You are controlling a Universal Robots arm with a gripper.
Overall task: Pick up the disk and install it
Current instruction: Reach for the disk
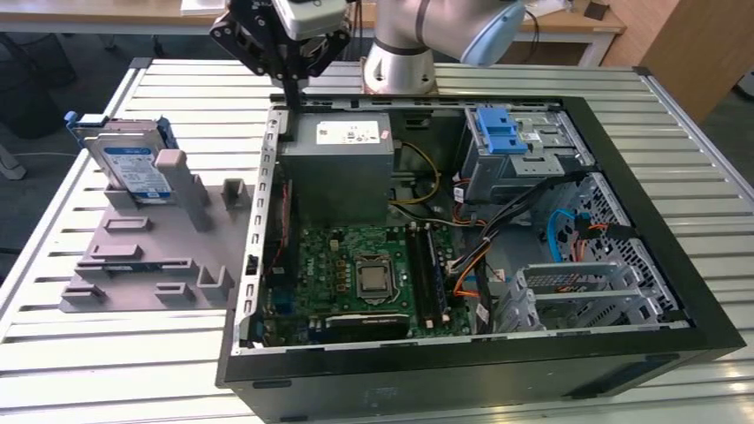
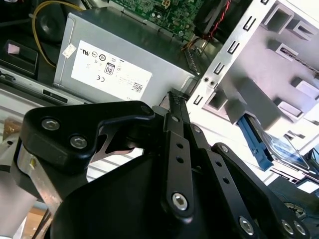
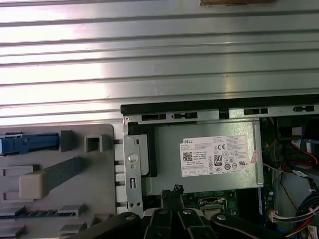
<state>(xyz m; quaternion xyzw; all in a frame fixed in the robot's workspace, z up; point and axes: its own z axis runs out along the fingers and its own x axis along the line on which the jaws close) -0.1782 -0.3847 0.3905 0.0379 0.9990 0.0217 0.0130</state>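
The gripper (image 1: 289, 87) hangs over the far edge of the open computer case (image 1: 471, 375), in the upper middle of the exterior view, just beside the power supply (image 1: 339, 146). Its fingers are drawn together on nothing. The disk (image 1: 127, 168) stands upright in the grey fixture (image 1: 141, 265) at the exterior view's left, well apart from the gripper. The pickup looks not yet begun. Grasping would call for crossing to the fixture with fingers parted to straddle the disk.
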